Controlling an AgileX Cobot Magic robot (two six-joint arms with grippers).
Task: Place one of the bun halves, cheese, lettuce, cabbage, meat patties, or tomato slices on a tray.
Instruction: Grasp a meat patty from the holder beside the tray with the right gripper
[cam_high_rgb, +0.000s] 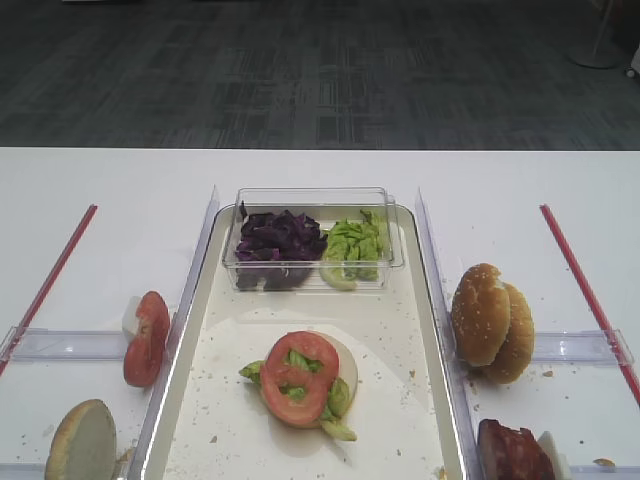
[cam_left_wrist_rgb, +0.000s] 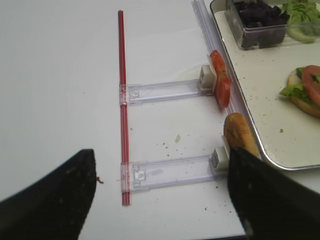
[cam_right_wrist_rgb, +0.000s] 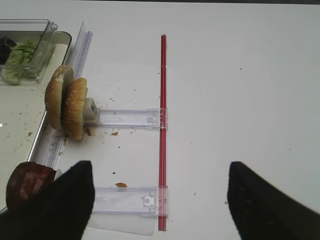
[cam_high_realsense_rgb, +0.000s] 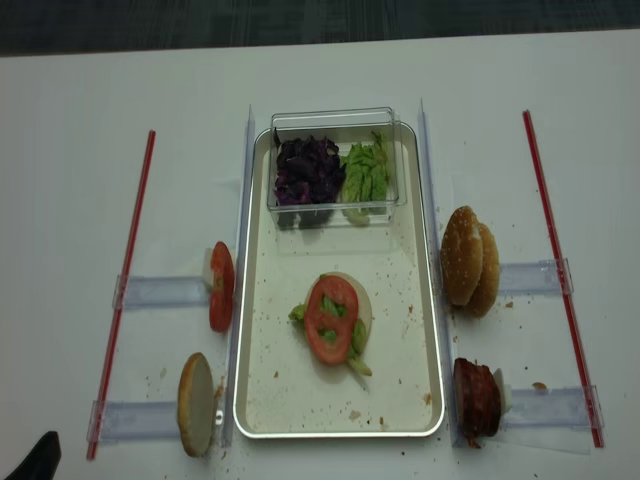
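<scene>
On the tray (cam_high_rgb: 186, 352) a tomato slice (cam_high_rgb: 299, 377) lies on lettuce (cam_high_rgb: 338, 398) and a pale bun half (cam_high_rgb: 347, 362). More tomato slices (cam_high_rgb: 146, 338) and a bun half (cam_high_rgb: 82, 440) stand on edge left of the tray. On its right stand two bun halves (cam_high_rgb: 490, 320) and meat patties (cam_high_rgb: 512, 452). Cabbage (cam_high_rgb: 278, 240) and lettuce (cam_high_rgb: 352, 250) fill a clear box. Cheese is out of view. My right gripper (cam_right_wrist_rgb: 159, 167) hangs open over bare table right of the meat patties (cam_right_wrist_rgb: 27, 182). My left gripper (cam_left_wrist_rgb: 161, 152) hangs open, empty, left of the bun half (cam_left_wrist_rgb: 239, 134).
Red strips (cam_high_rgb: 48, 280) (cam_high_rgb: 585, 285) run along both sides, joined to clear plastic holders (cam_high_realsense_rgb: 160, 292) (cam_high_realsense_rgb: 535, 276) that prop the food. The clear box (cam_high_rgb: 310, 200) sits at the tray's far end. Crumbs dot the tray floor and table.
</scene>
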